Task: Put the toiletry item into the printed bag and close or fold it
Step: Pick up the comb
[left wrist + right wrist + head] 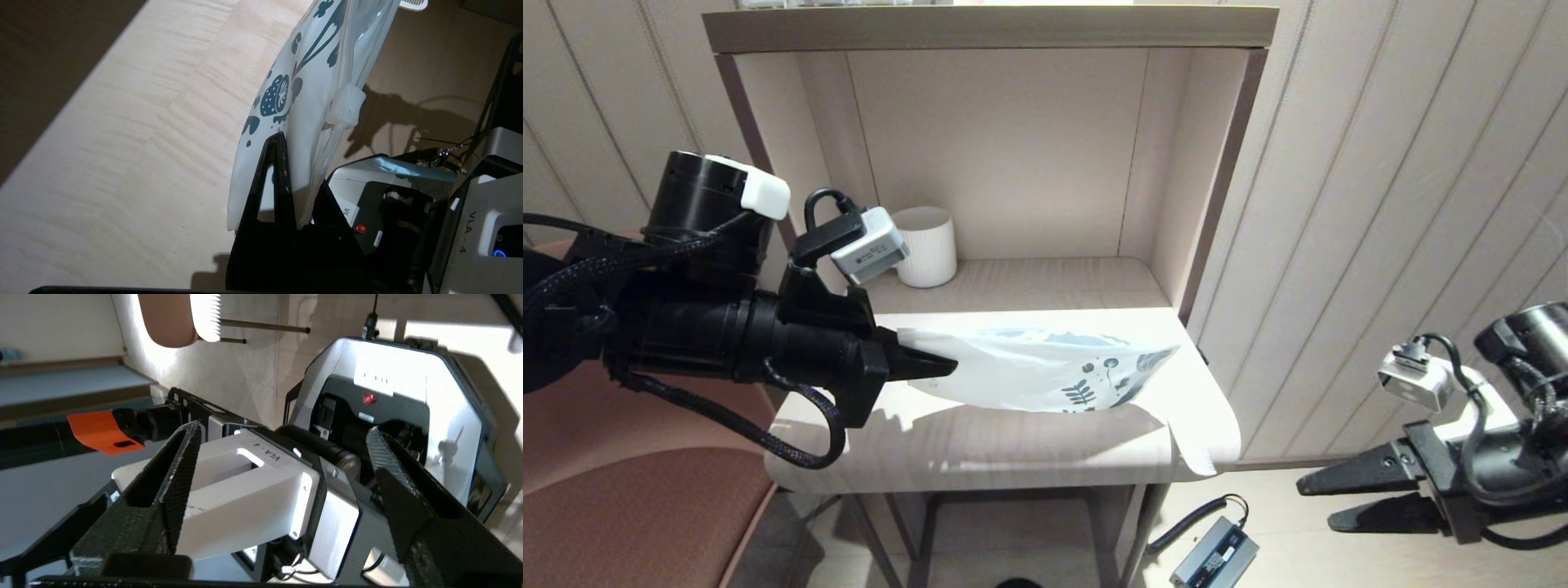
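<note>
The printed bag [1045, 369] hangs lengthwise just above the small table [980, 449], leaf print toward the right. My left gripper [949, 367] is shut on its plain left end. In the left wrist view the black fingers [276, 163] pinch the bag [302, 94] near its zip strip, and the clear slider [346, 105] shows. The white comb [1191, 447] lies at the table's front right corner, overhanging the edge; it also peeks in as the comb [413, 4] and, from below, as the comb [206, 314]. My right gripper [1315, 501] is open and empty, low beside the table.
A white ribbed mug [925, 245] stands at the back left of the shelf alcove, whose side walls [1217, 188] flank the table. A brown chair [621, 506] sits to the left. A grey power brick [1215, 555] lies on the floor.
</note>
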